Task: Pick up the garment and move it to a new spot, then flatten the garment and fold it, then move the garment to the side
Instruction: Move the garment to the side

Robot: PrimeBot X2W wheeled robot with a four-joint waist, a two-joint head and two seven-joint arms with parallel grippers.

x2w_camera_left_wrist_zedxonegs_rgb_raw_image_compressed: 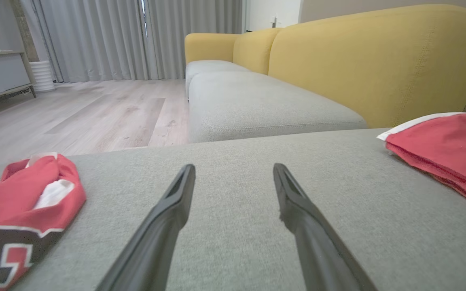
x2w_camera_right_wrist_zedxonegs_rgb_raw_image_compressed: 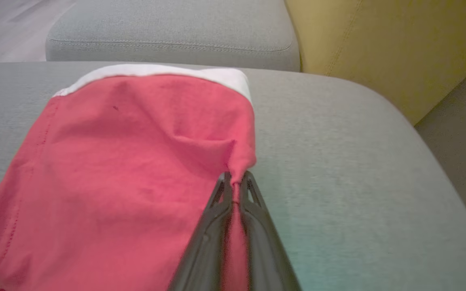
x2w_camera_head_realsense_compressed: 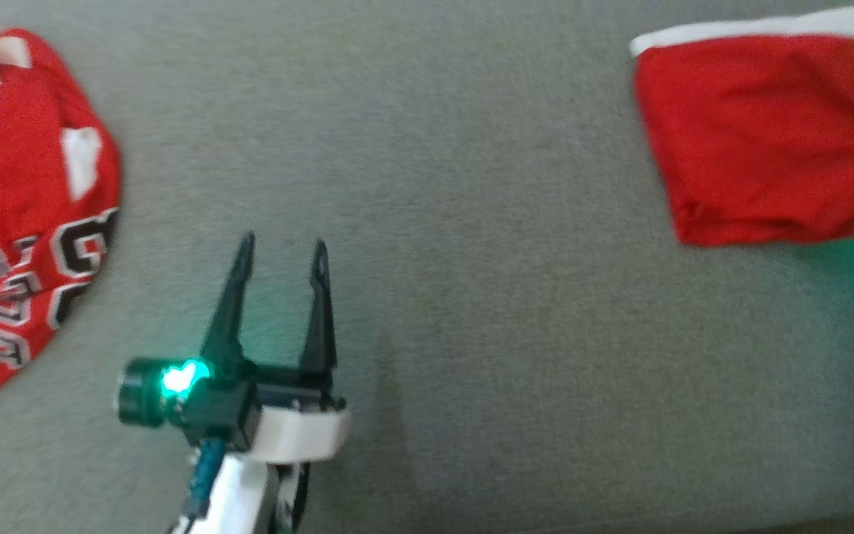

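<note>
1. Red, soft and light, the folded garment (x2w_camera_right_wrist_zedxonegs_rgb_raw_image_compressed: 115,169) lies at 2 o'clock in the head view. It will likely sag, so lift it by its edge.
2. Your right fingers (x2w_camera_right_wrist_zedxonegs_rgb_raw_image_compressed: 212,226) are clenched on that edge; your left fingers (x2w_camera_head_realsense_compressed: 233,304) are spread, holding nothing.
3. The grey sofa cushion (x2w_camera_head_realsense_compressed: 471,297) may drag on cloth. A jersey (x2w_camera_head_realsense_compressed: 19,222) lies at 9 o'clock.

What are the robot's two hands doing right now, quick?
Left gripper: open, holding nothing.
Right gripper: shut on the folded garment.

Grey sofa cushion (x2w_camera_head_realsense_compressed: 471,222), yellow backrest (x2w_camera_left_wrist_zedxonegs_rgb_raw_image_compressed: 378,60), grey curtains (x2w_camera_left_wrist_zedxonegs_rgb_raw_image_compressed: 95,36), pale wooden floor (x2w_camera_left_wrist_zedxonegs_rgb_raw_image_compressed: 95,109)
</note>
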